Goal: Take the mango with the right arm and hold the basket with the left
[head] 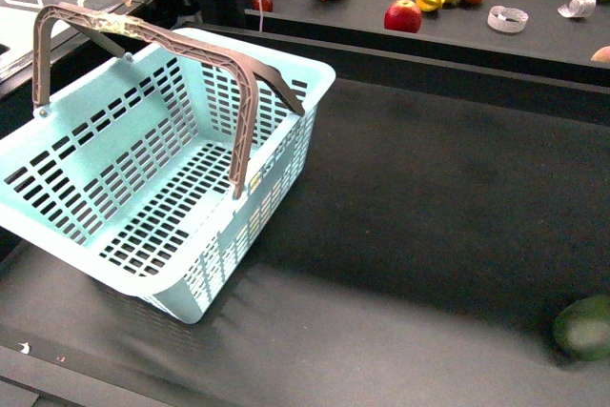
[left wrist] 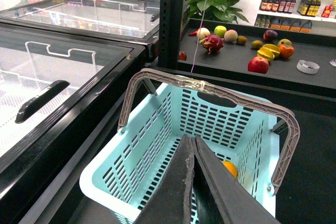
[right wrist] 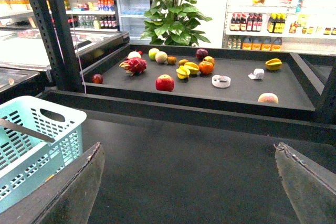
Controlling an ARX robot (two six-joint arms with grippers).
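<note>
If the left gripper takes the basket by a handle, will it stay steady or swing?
Probably swing: the basket hangs off hinged handles, so its body could pivot under a grip there. It likely feels light for its size, given the thin slotted walls and how little shows inside. A rim grip might flex the plastic slightly.

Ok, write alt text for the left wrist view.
The left gripper, fingers pressed together, hangs over the pale turquoise basket, where an orange fruit peeks out beside the fingers. Behind are a glass-topped freezer and a dark shelf of assorted fruit.
</note>
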